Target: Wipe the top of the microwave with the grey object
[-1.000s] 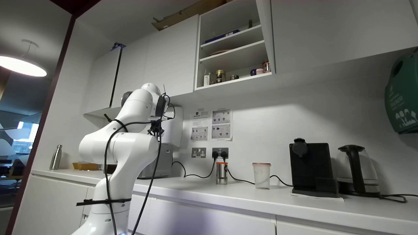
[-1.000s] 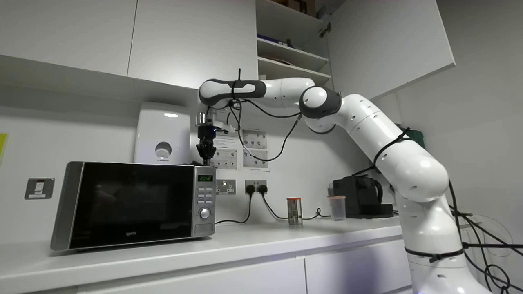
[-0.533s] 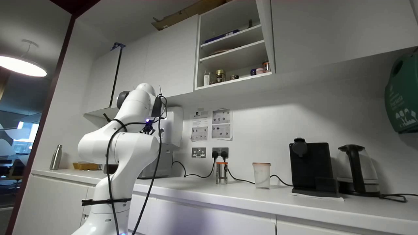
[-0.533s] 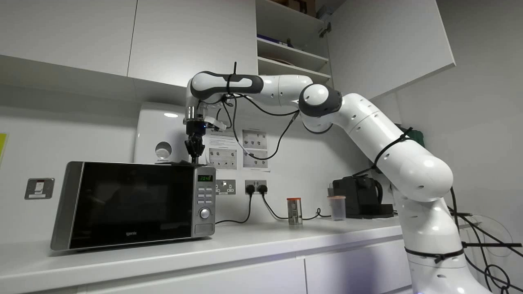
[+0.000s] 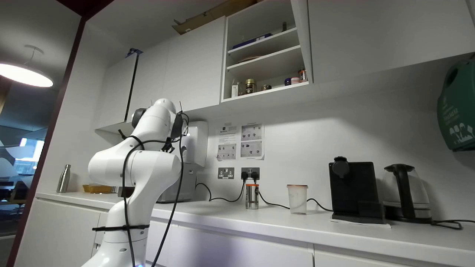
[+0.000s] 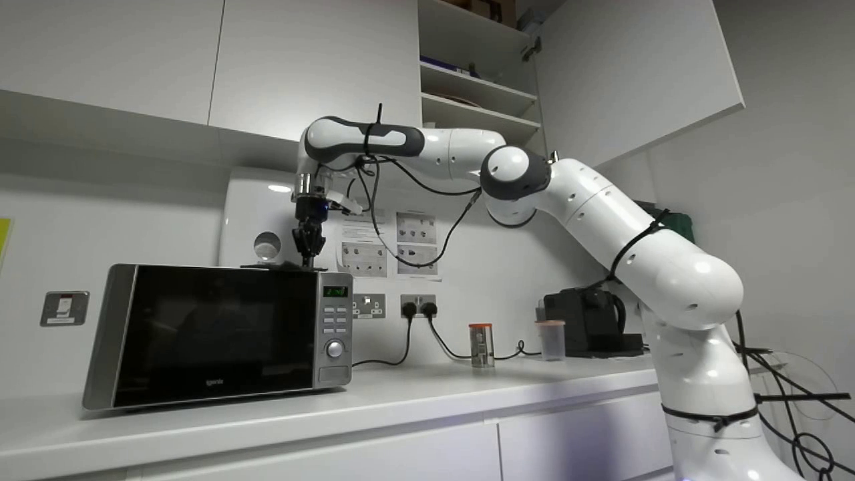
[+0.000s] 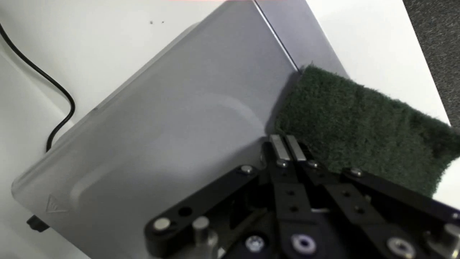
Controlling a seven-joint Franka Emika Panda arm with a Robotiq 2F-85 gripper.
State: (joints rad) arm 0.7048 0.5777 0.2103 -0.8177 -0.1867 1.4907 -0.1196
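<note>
Green, dark and fuzzy, the cloth (image 7: 363, 129) fills the right part of my wrist view, lying over the front edge of the microwave (image 7: 179, 118) and reaching out past it. My gripper (image 7: 284, 140) is narrow there: its fingertips (image 7: 279, 149) stand almost together, pinched on the cloth near one edge, so the rest of it spreads to the right of the tool. Beside the microwave I see a black cable (image 7: 66, 95).

In an exterior view I have the gripper (image 6: 308, 262) pointing straight down at the microwave's top, toward its right end. The cloth (image 6: 277, 266) shows there as a thin dark strip under and beside the fingertips, on the microwave. My arm (image 6: 461, 150) comes in from the right, and a can (image 6: 481, 345) and a plastic tub (image 6: 552, 342) stand right of the microwave. Behind the microwave, on the wall, hangs a white dispenser (image 6: 264, 204).

In an exterior view the arm (image 5: 148, 168) covers most of the microwave (image 5: 190, 181), and I cannot make out the cloth. Well right of the microwave are the coffee machine (image 5: 352, 189) and, past it, the kettle (image 5: 407, 193).
</note>
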